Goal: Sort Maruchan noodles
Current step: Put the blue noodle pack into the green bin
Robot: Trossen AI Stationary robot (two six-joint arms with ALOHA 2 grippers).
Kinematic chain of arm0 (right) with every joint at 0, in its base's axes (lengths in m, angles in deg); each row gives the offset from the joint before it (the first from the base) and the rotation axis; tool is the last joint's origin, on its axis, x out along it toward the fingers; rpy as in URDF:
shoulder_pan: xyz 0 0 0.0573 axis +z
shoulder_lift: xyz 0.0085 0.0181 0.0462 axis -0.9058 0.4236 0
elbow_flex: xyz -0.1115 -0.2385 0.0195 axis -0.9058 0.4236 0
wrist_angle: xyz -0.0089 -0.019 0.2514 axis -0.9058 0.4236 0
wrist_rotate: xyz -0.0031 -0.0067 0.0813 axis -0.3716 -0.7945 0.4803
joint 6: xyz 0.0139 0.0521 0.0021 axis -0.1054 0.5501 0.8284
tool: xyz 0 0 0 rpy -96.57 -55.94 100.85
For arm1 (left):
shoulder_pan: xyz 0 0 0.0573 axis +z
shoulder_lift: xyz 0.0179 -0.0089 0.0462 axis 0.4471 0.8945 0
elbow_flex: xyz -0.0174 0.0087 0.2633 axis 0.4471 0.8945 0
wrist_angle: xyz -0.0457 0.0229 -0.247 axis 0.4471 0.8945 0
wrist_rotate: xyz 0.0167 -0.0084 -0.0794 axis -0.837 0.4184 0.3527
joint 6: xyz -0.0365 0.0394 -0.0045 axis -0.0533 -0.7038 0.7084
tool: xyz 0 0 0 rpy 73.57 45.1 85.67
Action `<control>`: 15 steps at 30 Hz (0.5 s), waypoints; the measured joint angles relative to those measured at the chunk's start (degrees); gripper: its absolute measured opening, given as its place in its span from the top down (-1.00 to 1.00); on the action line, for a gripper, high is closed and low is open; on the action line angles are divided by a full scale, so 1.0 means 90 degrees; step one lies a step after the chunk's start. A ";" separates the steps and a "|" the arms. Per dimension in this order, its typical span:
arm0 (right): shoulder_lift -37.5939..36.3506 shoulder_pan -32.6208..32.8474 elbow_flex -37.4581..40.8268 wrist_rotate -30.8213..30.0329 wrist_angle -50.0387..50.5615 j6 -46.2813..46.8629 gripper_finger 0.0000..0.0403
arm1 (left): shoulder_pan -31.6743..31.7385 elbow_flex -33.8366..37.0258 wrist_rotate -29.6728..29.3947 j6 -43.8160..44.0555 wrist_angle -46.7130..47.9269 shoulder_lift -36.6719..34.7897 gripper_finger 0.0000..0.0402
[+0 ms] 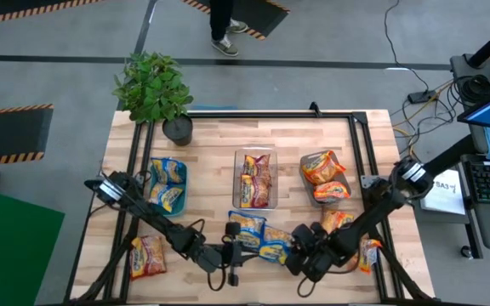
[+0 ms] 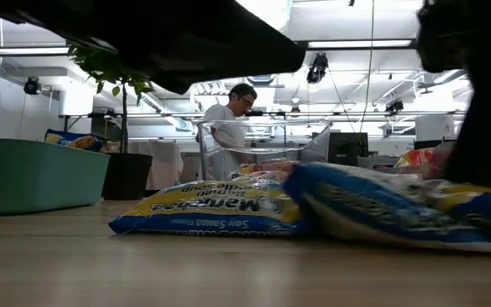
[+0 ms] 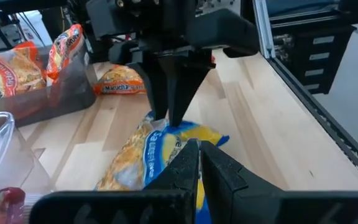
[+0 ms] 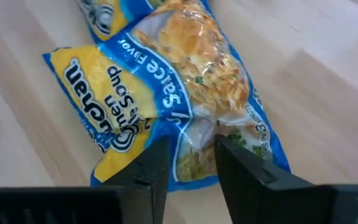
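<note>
Grippers converge at table's near edge: right gripper (image 4: pixel 185 163) parted, straddling blue-edged noodle packet (image 4: pixel 173 93); left gripper (image 3: pixel 199 163) closed against same packet, grasp unclear.

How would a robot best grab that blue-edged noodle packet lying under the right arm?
By its near crimped edge, from above. The blue-edged packet lies flat on the table, its middle bulging over the noodle block, so the thin edge suits the right gripper, whose open fingers already straddle it.

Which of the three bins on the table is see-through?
The middle bin, between the teal bin on the left and the grey bin on the right; the wood shows through its clear walls around the maroon-edged packets.
</note>
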 joint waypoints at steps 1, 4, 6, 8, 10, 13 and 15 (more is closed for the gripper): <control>0.0033 -0.0029 -0.0003 -0.0056 -0.0201 -0.0210 0.46 | -0.0003 -0.0001 0.0001 -0.0011 -0.0007 0.0014 0.99; 0.0031 -0.0098 -0.0131 -0.0113 -0.0356 -0.0710 0.51 | -0.0005 0.0000 0.0009 -0.0021 -0.0002 0.0050 0.99; -0.0028 -0.0110 -0.0237 -0.0107 -0.0194 -0.0842 0.55 | -0.0005 -0.0001 0.0016 -0.0021 0.0013 0.0079 0.99; -0.0099 -0.0110 -0.0373 -0.0057 0.0088 -0.0839 0.58 | -0.0005 0.0000 0.0020 -0.0021 0.0026 0.0116 0.99; -0.0160 -0.0110 -0.0512 0.0229 0.0316 -0.0630 0.59 | -0.0002 -0.0001 0.0093 -0.0019 0.0015 0.0189 0.99; -0.0191 -0.0107 -0.0604 0.0829 0.0525 -0.0249 0.56 | -0.0002 0.0001 0.0373 -0.0019 -0.0017 0.0292 0.99; -0.0191 -0.0071 -0.0612 0.1084 0.0529 0.0011 0.49 | -0.0005 0.0001 0.0414 -0.0019 -0.0111 0.0365 0.99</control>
